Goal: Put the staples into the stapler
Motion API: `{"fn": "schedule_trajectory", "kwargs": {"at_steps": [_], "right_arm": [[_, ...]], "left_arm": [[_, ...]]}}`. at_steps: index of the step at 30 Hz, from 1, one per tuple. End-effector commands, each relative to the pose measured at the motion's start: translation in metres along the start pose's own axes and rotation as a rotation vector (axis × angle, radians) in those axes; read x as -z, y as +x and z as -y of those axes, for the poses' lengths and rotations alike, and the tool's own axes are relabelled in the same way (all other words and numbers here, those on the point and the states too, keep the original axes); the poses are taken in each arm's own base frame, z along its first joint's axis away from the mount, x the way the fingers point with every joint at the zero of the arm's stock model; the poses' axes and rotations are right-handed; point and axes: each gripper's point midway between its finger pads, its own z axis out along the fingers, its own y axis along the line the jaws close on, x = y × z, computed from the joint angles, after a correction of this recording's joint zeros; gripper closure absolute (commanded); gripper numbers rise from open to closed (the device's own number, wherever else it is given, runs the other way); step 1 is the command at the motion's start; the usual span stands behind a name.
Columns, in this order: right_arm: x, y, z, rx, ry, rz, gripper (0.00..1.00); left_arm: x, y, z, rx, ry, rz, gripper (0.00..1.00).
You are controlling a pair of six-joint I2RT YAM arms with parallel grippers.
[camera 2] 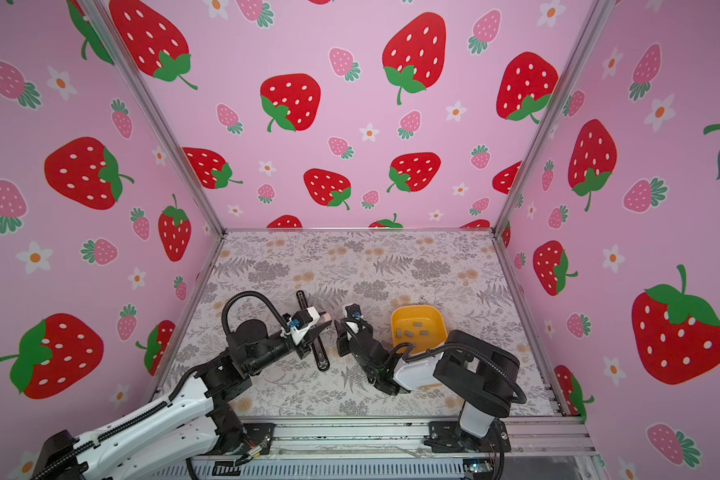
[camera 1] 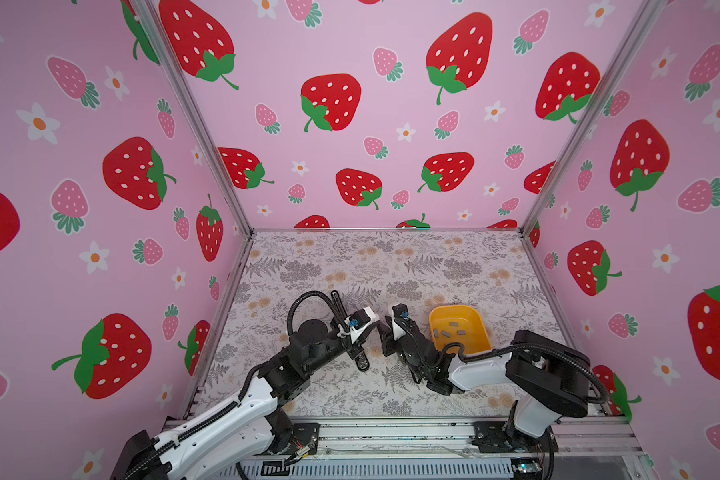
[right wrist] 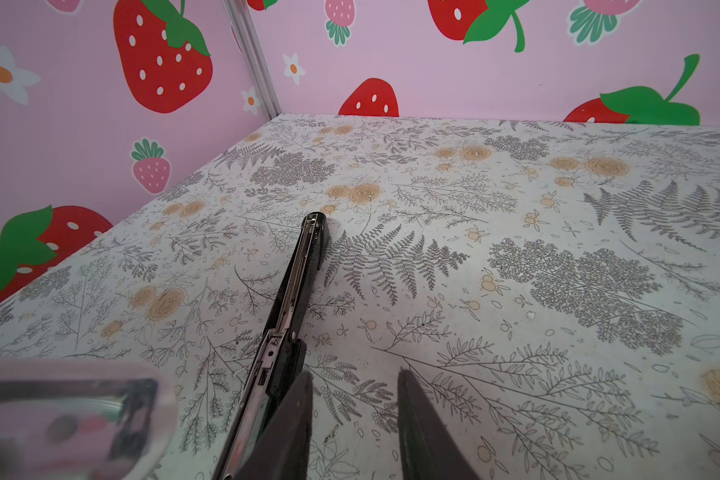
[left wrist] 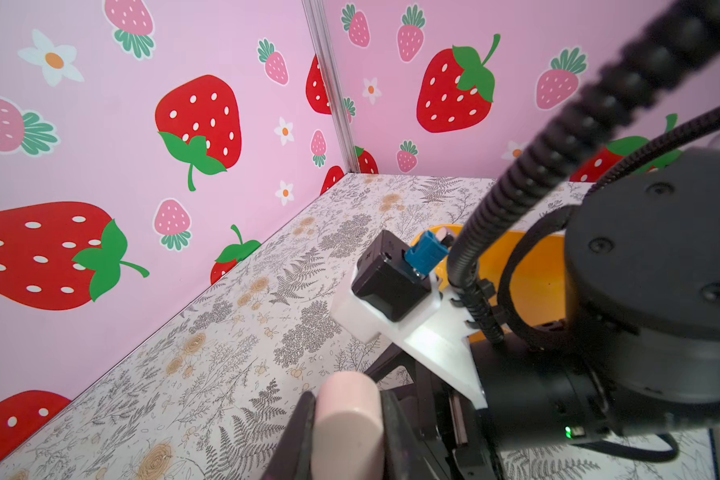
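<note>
You have the flat worktop [camera 1: 433, 257] with a matt print of grey ferns and orange flowers; both arms cover parts of its near side. Right of the centre stands the yellow plastic tray [camera 1: 454, 308] with rounded corners, and the right arm [camera 1: 479, 370] hides its near wall in both top views.

The long, thin black stapler [right wrist: 296, 282] lies opened on the worktop and shows a shiny metal channel along its length. In a top view only its two ends [camera 2: 321, 359] are seen, because the left end effector [left wrist: 348, 399] covers the middle. This end effector is clamped on a pale pink rounded piece [left wrist: 348, 419], smooth and matt. You cannot tell if this piece belongs to the stapler.

The right end effector [right wrist: 354, 374] has its dark pointed fingers [right wrist: 412, 407] apart, with bare worktop between them, just beside the stapler. A blurred glassy shape [right wrist: 63, 419] in the right wrist view is too unsharp to name.

The small flat grey metal staples [camera 1: 454, 324] lie loose on the tray bottom, some strips apart from each other.
</note>
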Motion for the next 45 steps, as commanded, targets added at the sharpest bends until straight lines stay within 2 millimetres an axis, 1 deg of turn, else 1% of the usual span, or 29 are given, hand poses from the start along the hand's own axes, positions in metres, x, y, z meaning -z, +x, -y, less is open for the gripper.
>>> {"fn": "schedule_trajectory", "kwargs": {"at_steps": [1, 4, 7, 10, 13, 14, 15, 16, 18, 23, 29, 31, 37, 40, 45], "right_arm": [[0.008, -0.007, 0.003, -0.017, -0.005, 0.035, 0.64], [0.015, -0.012, 0.013, 0.003, 0.02, 0.055, 0.64], [0.023, -0.016, 0.026, 0.022, 0.037, 0.078, 0.63], [0.037, -0.023, 0.038, 0.055, 0.039, 0.116, 0.55], [0.054, -0.033, 0.041, 0.118, 0.014, 0.164, 0.49], [0.058, -0.035, 0.04, 0.133, 0.004, 0.175, 0.49], [0.063, -0.038, 0.038, 0.151, -0.017, 0.188, 0.49], [0.068, -0.04, 0.035, 0.178, -0.042, 0.199, 0.44], [0.075, -0.043, 0.025, 0.231, -0.106, 0.214, 0.41], [0.09, -0.038, 0.0, 0.33, -0.279, 0.23, 0.31], [0.114, -0.036, -0.015, 0.39, -0.413, 0.27, 0.18], [0.12, -0.035, -0.02, 0.412, -0.452, 0.272, 0.15], [0.127, -0.036, -0.027, 0.432, -0.496, 0.279, 0.07], [0.126, -0.036, -0.032, 0.44, -0.517, 0.271, 0.06], [0.119, -0.032, -0.045, 0.456, -0.568, 0.24, 0.06]], "left_arm": [[0.0, -0.023, -0.005, -0.007, -0.003, 0.067, 1.0], [-0.001, -0.021, 0.001, -0.01, 0.032, 0.06, 1.0], [-0.002, -0.021, 0.004, -0.01, 0.051, 0.049, 1.0], [-0.003, -0.02, 0.006, -0.013, 0.065, 0.043, 1.0], [-0.003, -0.021, 0.012, -0.026, 0.098, 0.046, 1.0], [-0.003, -0.021, 0.014, -0.029, 0.11, 0.045, 1.0], [-0.004, -0.019, 0.016, -0.03, 0.124, 0.041, 1.0], [-0.004, -0.019, 0.018, -0.03, 0.135, 0.039, 1.0], [-0.005, -0.019, 0.021, -0.032, 0.154, 0.037, 1.0], [-0.005, -0.02, 0.031, -0.044, 0.217, 0.045, 1.0], [-0.003, -0.023, 0.04, -0.057, 0.273, 0.054, 1.0], [-0.002, -0.025, 0.043, -0.061, 0.293, 0.061, 1.0], [0.0, -0.027, 0.05, -0.065, 0.34, 0.076, 1.0], [0.001, -0.029, 0.053, -0.068, 0.36, 0.083, 1.0], [0.003, -0.031, 0.059, -0.072, 0.392, 0.094, 1.0]]}}
